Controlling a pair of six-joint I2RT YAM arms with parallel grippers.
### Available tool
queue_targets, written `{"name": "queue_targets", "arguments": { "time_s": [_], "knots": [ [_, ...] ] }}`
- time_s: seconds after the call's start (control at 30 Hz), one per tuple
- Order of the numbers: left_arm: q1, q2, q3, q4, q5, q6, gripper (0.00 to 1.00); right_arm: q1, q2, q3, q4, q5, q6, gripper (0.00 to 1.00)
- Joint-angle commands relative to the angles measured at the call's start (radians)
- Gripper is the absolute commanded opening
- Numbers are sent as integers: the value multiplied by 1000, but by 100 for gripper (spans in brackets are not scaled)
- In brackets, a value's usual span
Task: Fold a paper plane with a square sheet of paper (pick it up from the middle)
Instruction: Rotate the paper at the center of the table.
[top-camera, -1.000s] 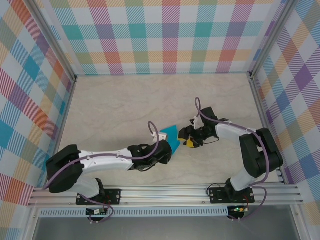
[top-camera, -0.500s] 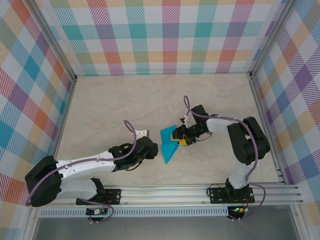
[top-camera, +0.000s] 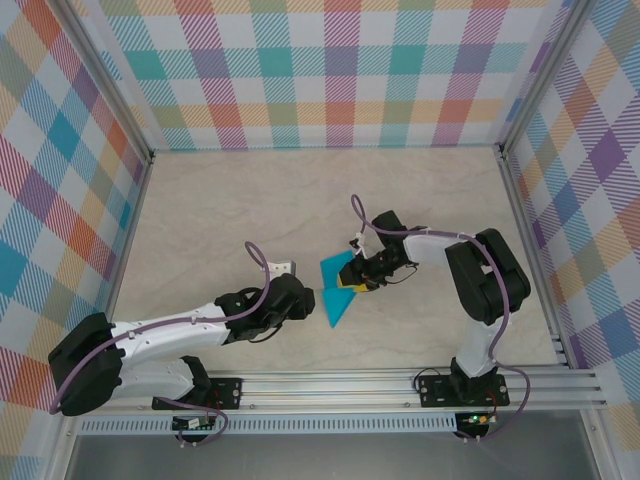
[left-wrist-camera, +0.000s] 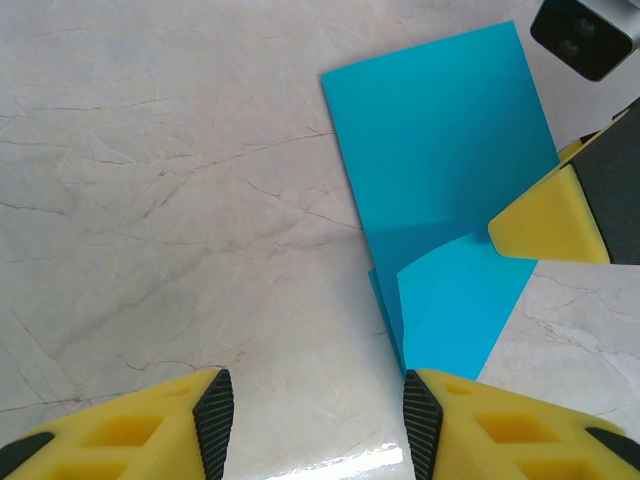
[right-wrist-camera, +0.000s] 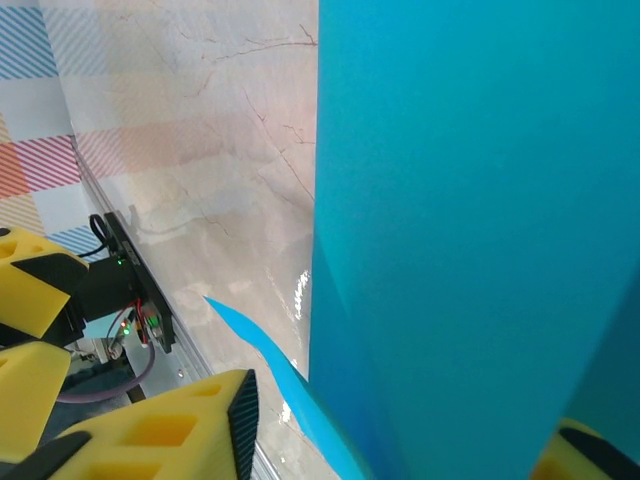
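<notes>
The teal sheet of paper, folded into a narrow pointed plane shape, lies on the table in the middle, its tip toward the near edge. My right gripper is at its right edge. In the right wrist view the paper fills the space between the jaws of that gripper; they are still apart, and a loose flap curls beside the left finger. My left gripper sits just left of the paper, open. In its own view the gripper holds nothing, and its right finger is next to the folded paper's lower tip.
Plaid walls enclose the marble tabletop on three sides. An aluminium rail runs along the near edge by the arm bases. The right wrist camera housing hangs just beyond the paper.
My left gripper opened a little and drew back to the left. The right gripper moved left onto the paper's right edge and its jaws narrowed.
</notes>
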Motion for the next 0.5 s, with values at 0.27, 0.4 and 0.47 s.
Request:
{"name": "queue_targets", "arguments": {
  "time_s": [0.27, 0.4, 0.47],
  "knots": [
    [15, 18, 14, -33, 12, 6, 51, 29, 35, 35, 14, 42, 18, 16],
    [15, 25, 29, -52, 6, 17, 51, 30, -3, -22, 125, 39, 156, 9],
    [16, 24, 34, -59, 7, 24, 51, 31, -38, -57, 183, 38, 227, 8]
  ]
}}
